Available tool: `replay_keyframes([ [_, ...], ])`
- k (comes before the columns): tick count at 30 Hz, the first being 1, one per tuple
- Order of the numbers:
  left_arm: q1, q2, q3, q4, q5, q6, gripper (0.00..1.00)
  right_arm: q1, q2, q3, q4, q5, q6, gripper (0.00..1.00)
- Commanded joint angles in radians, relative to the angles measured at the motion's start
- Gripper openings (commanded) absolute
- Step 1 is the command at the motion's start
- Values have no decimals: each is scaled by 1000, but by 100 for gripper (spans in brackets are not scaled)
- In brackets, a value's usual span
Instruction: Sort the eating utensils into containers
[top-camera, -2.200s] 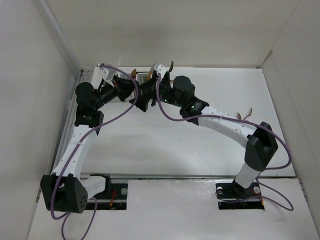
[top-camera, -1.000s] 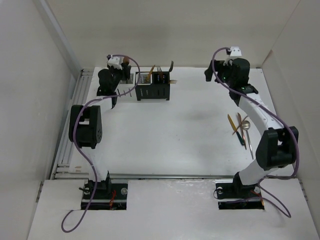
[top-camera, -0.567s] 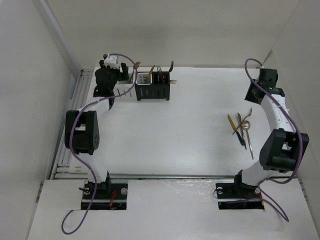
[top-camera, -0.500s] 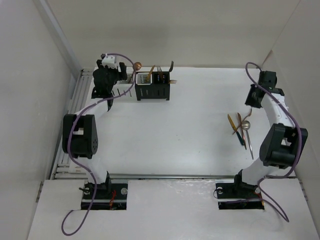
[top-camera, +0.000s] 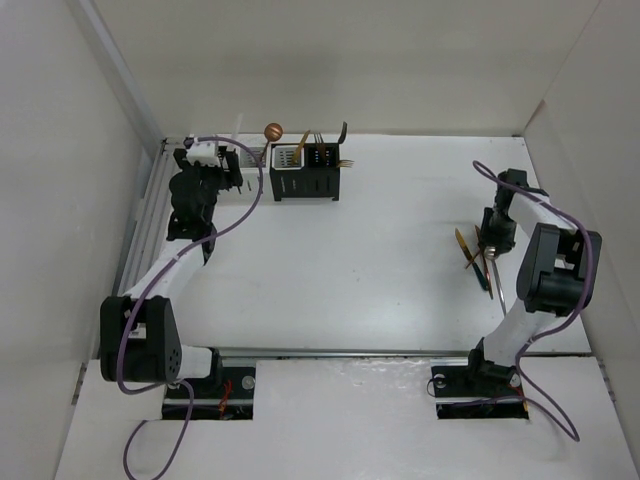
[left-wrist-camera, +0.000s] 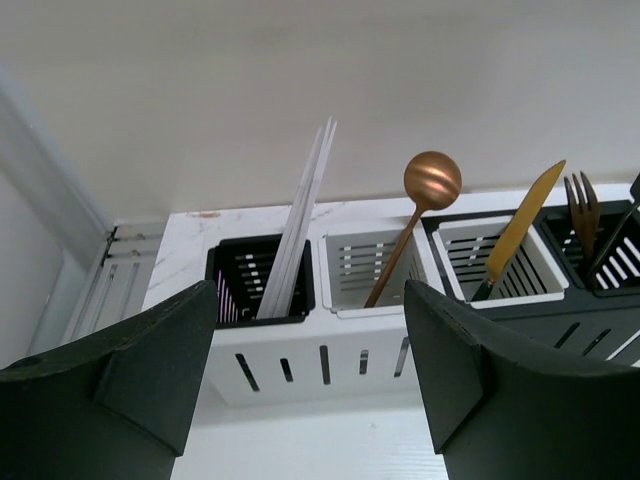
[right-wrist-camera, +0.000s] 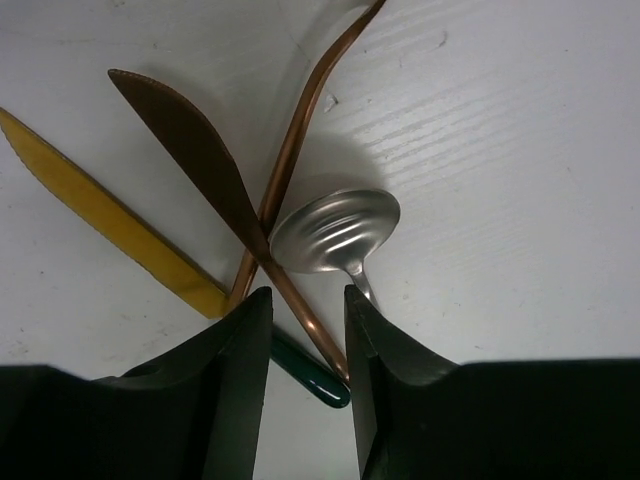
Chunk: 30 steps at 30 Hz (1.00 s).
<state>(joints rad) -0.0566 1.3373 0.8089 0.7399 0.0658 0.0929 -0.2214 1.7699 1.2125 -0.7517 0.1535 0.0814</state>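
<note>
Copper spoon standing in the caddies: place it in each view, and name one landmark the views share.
Top external: copper spoon near the top, left of centre, bowl above the caddies.
Left wrist: upper middle, bowl up, handle leaning into the second compartment from the left.
Right wrist: not in it.
Shared landmark: the caddies' slotted fronts, in the top and left wrist views.

I can read no writing, label, brand or number in any of my views: the containers (left-wrist-camera: 345, 380) show only plain slits on their fronts, and the eating utensils (right-wrist-camera: 335, 230) bear no mark I can make out
</note>
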Motion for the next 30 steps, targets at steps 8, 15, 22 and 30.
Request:
replay_keyframes([
  [8, 6, -67, -31, 35, -49, -6, 72, 1, 111, 21, -29, -52, -25, 37],
  [15, 6, -76, -31, 35, -60, 4, 73, 1, 120, 59, -18, -41, -45, 6],
  [22, 6, -76, -31, 35, -40, 14, 73, 1, 31, 102, -18, -51, -80, 0],
  [30, 6, -76, -22, 4, 83, 24, 73, 141, -229, 286, 63, -132, -111, 0],
])
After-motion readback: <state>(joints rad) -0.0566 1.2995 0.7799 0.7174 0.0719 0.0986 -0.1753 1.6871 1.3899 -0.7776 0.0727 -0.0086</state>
